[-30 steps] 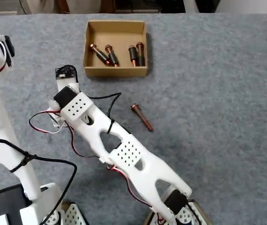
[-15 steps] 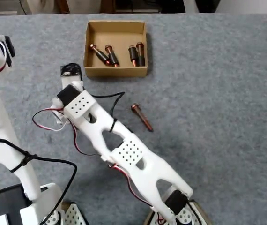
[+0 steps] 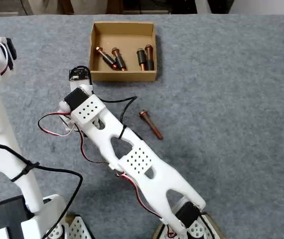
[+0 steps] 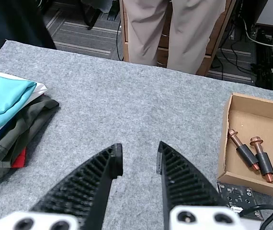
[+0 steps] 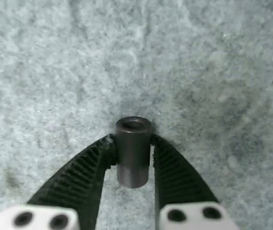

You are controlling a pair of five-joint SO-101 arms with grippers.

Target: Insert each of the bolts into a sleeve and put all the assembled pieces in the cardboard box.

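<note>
My right gripper (image 5: 133, 143) is shut on a short black sleeve (image 5: 133, 152), held upright just over the grey carpet. In the high view the right arm (image 3: 132, 159) stretches from the front toward the cardboard box (image 3: 123, 75), its wrist hiding the gripper and sleeve. A loose copper bolt (image 3: 151, 124) lies on the carpet to the right of that arm. Several assembled bolt-and-sleeve pieces (image 3: 118, 59) lie in the box. My left gripper (image 4: 139, 155) is open and holds nothing, raised at the table's left side, with the box (image 4: 251, 117) off to its side.
Folded clothes (image 4: 12, 115) lie on the carpet at the far left edge. Red, white and black cables (image 3: 57, 129) loop beside the right arm's wrist. The left arm's white column (image 3: 2, 149) stands at the left front.
The right arm's wrist has shifted a little to the right and toward the cardboard box. The left arm, the loose bolt and the box have stayed put.
</note>
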